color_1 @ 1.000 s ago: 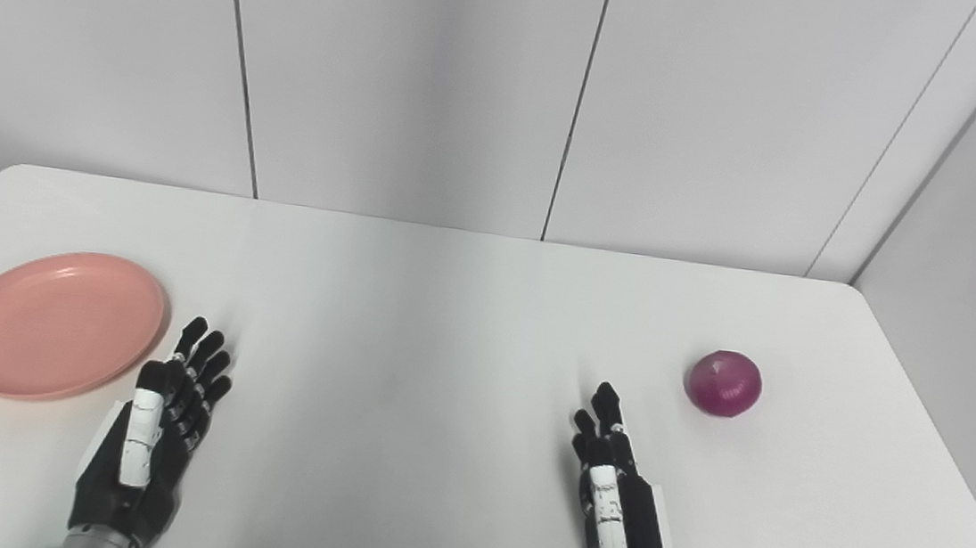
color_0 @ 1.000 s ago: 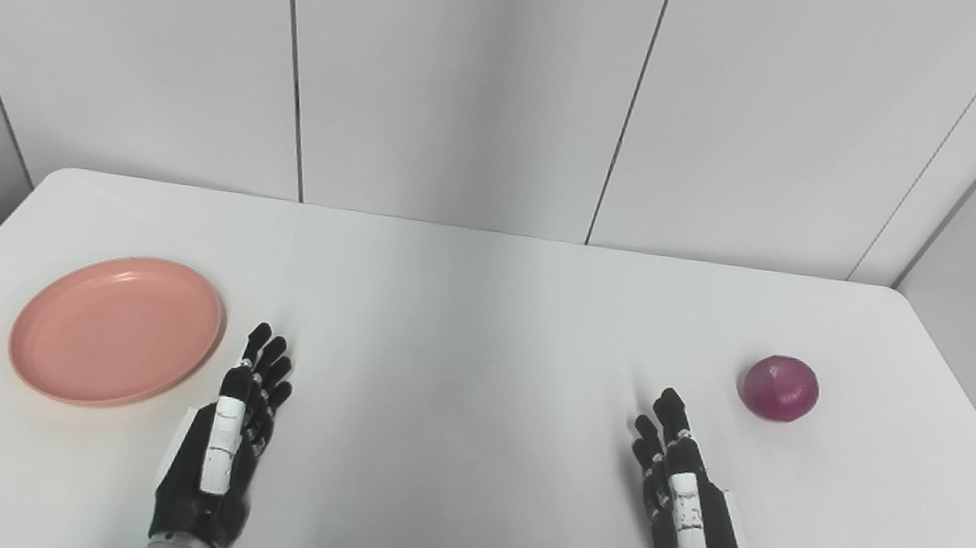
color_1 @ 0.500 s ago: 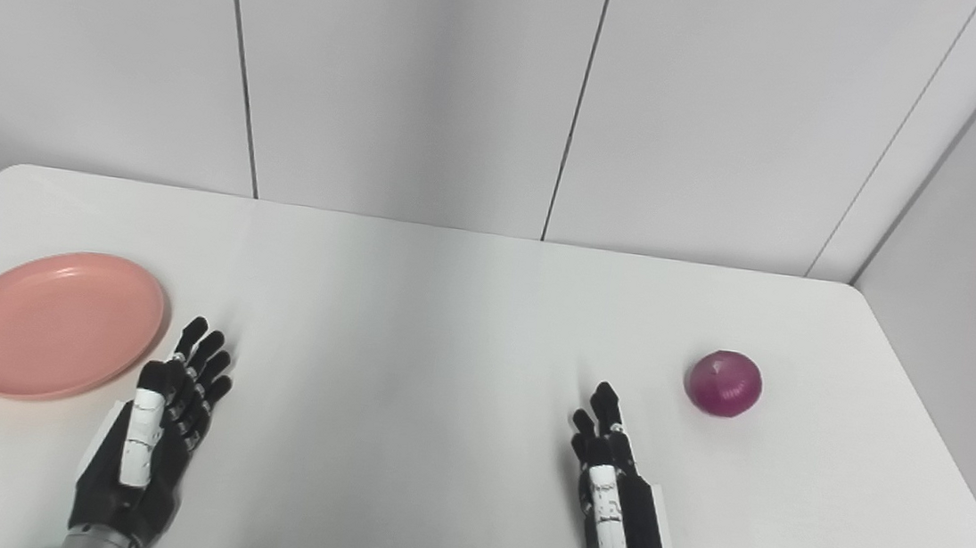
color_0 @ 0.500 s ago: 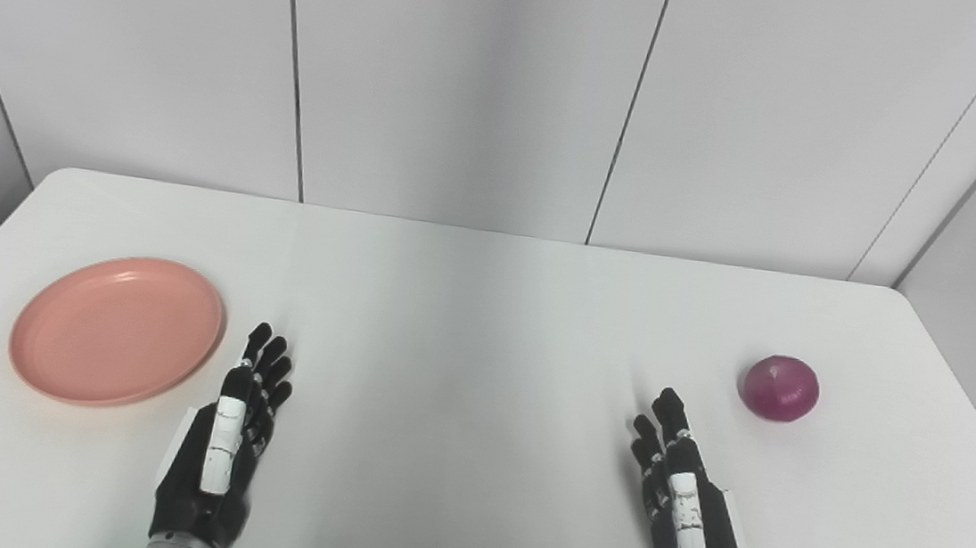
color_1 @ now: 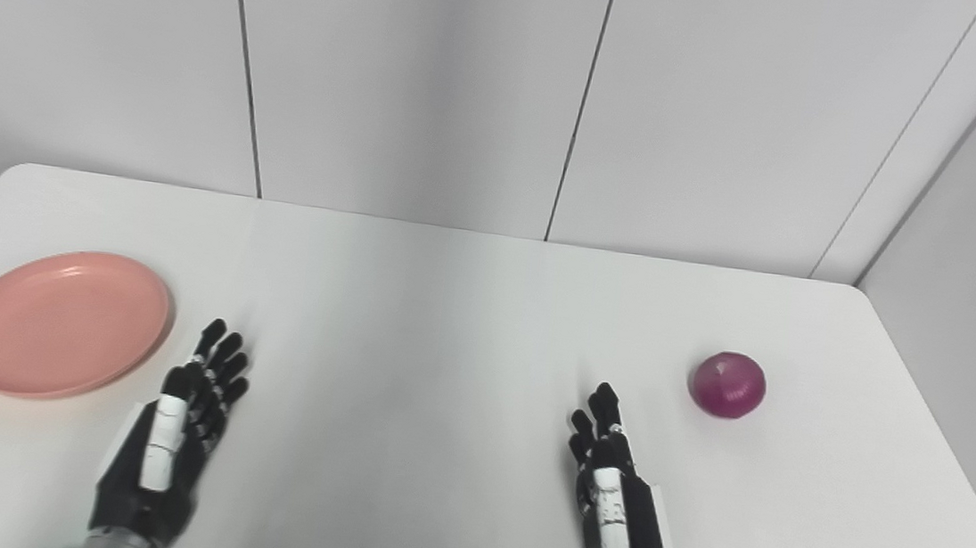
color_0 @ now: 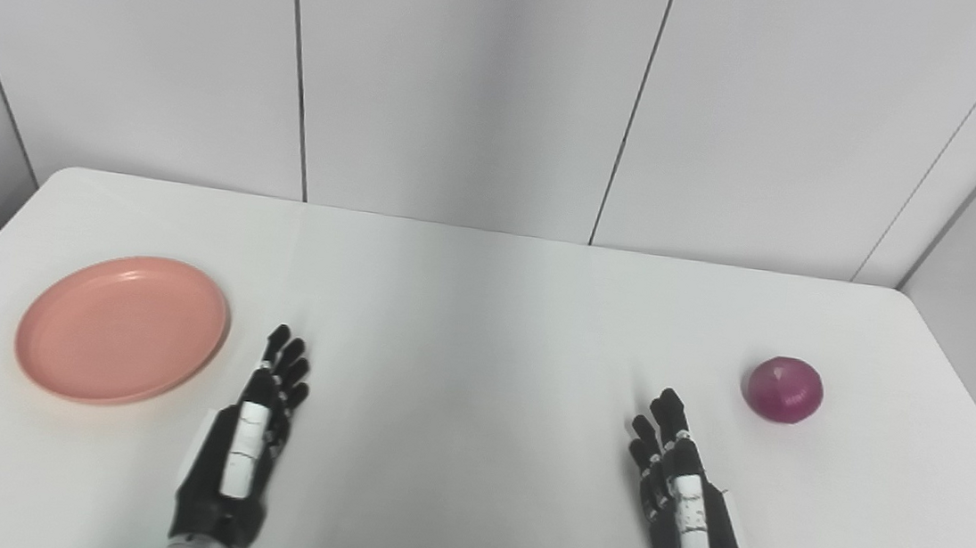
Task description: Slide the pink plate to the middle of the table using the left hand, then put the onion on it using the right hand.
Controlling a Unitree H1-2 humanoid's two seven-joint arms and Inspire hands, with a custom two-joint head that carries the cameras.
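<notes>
The left robot hand (color_0: 243, 447) now sits slightly farther to the right than half a second ago, a little more apart from the plate (color_0: 123, 328). Part of this shift belongs to the camera: the wall seams, the plate and the onion (color_0: 785, 389) all displace slightly rightward in both views, so the whole picture has moved. The left robot hand displaces more than the background does, so it has a small motion of its own (away from the plate, not toward it).

The right robot hand (color_0: 688, 517) keeps its place against the bench (color_0: 484, 309) apart from the camera shift.

State of the robot hands: both are empty, fingers extended and held close together, palms turned inward, near the front edge of the bench. Neither touches a task object.

Position of the task objects: the plate lies flat near the left edge of the bench, just beside the left robot hand and not in contact with it. The onion rests near the right edge, apart from the right robot hand.

Meaning for the task: neither step has begun. The plate is not yet at the middle of the bench, and the onion is not yet lifted. The small motion of the left robot hand is probably the start of its approach, since the slide comes first.
</notes>
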